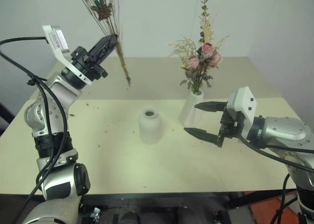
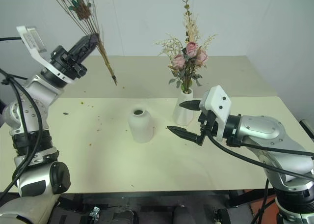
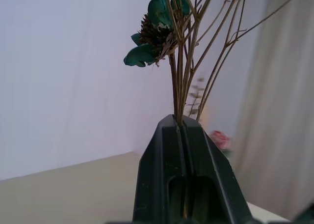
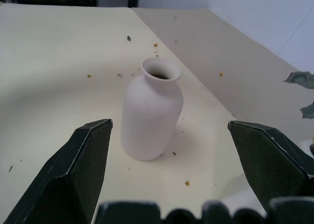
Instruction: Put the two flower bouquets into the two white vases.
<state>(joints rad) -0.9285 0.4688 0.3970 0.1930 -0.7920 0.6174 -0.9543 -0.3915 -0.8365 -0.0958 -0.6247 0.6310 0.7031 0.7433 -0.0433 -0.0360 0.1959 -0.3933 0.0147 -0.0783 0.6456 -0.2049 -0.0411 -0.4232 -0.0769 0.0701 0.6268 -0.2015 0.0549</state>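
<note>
On table (image 1: 98, 150): two vases, one bouquet (image 1: 198, 62) potted; left claw (image 1: 112, 41) pinches second bouquet (image 1: 100, 8); right claw (image 1: 203, 120) spread.

Head stereo pair looked forward and down over the table (image 1: 122, 155) from mid range, both eyes sharing the same scene with a slight sideways offset. Left wrist cam sat tight behind the left gripper (image 3: 182, 128), aimed upward along the clamped brown stems (image 3: 179, 86) toward the wall. Right wrist cam looked level-ish across the tabletop, close, with the short vase (image 4: 151, 116) at 12 o'clock between its spread fingers (image 4: 86, 165); head views shared that vase.
</note>
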